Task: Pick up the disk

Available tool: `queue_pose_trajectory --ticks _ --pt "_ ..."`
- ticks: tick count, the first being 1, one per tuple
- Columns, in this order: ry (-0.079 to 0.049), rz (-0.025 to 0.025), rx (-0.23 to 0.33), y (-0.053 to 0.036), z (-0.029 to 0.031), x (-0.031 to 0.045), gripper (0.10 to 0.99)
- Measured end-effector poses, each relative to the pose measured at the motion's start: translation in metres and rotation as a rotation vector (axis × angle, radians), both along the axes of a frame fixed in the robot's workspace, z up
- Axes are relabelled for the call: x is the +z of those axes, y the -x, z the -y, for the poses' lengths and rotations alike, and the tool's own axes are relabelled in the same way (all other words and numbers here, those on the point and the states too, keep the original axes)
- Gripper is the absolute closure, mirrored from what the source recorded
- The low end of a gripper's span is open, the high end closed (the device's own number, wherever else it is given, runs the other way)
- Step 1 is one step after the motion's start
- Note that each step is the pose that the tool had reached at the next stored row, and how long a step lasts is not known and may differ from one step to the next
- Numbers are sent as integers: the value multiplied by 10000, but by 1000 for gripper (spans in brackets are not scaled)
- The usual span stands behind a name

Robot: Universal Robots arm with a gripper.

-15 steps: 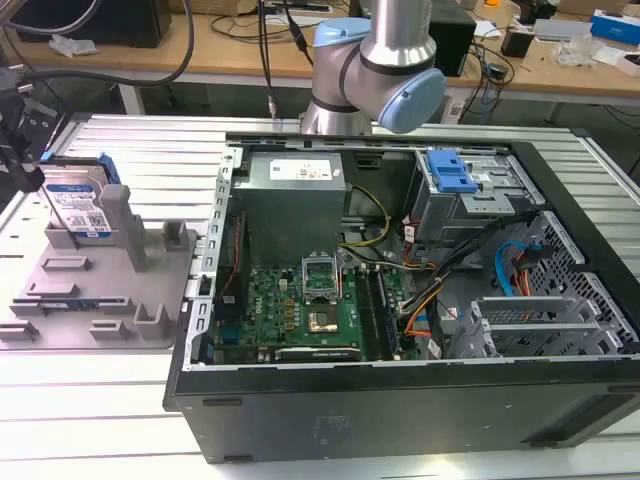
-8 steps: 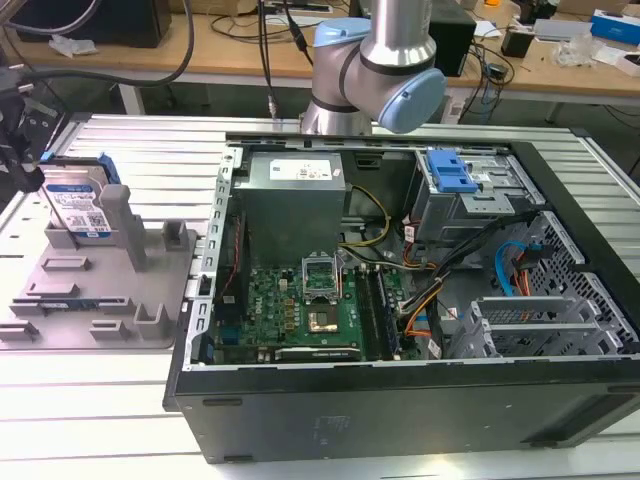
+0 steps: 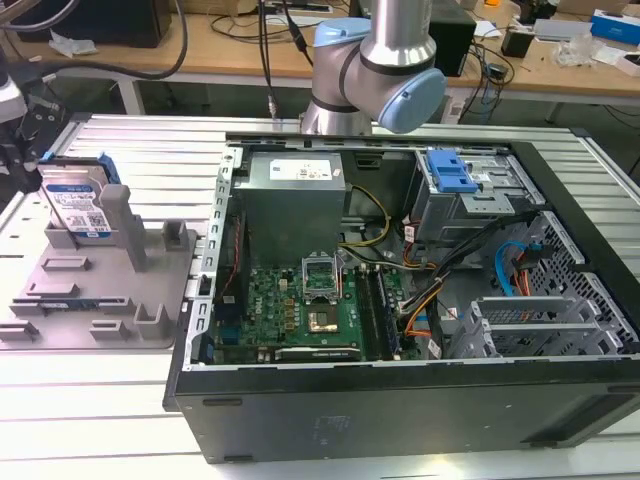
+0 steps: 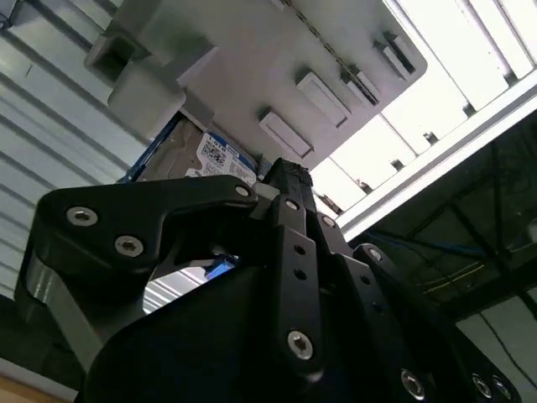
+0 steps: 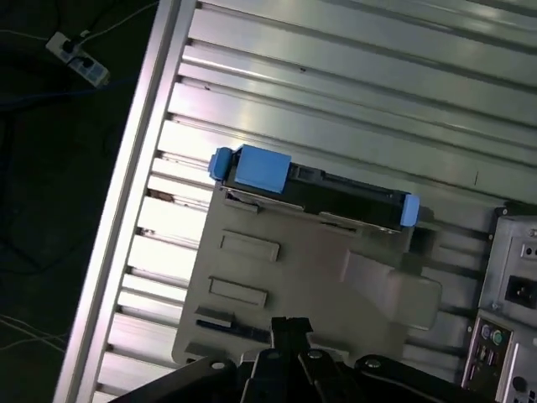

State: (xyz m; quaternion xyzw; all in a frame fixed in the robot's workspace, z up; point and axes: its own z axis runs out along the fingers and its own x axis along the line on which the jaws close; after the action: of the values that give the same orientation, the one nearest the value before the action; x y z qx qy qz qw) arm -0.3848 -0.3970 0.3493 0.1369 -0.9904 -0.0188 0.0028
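The disk [image 3: 78,203] stands on edge in a slot of the grey holder tray [image 3: 150,290], at the exterior view's left, its white-and-blue label facing forward. In the first wrist view I look down on the disk's [image 5: 336,195] dark top edge with blue frame corners, at the far end of the holder tray [image 5: 294,269]. My gripper [image 5: 291,323] hangs near the disk, apart from it, fingertips together with nothing between them. In the second wrist view the gripper [image 4: 285,172] points toward the disk's label [image 4: 220,155].
An open computer case [image 3: 400,300] with motherboard, power supply and cables lies on the ribbed metal table [image 3: 150,140] to the exterior view's right of the tray. The arm's base [image 3: 375,70] stands behind the case. A cluttered bench runs along the back.
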Motion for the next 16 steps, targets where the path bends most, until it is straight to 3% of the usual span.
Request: queue_pose_trajectory --ticks 2,3,8,10,11,16 --pt "0 1 360 0 0 -1 851" --pt "1 0 546 0 0 -1 851" --pt "3 -1 1732 0 0 -5 549" --pt "5 -1 2165 0 0 -7 549" --pt "6 -1 2497 0 0 -7 482" --pt "10 -1 4062 0 0 -9 482"
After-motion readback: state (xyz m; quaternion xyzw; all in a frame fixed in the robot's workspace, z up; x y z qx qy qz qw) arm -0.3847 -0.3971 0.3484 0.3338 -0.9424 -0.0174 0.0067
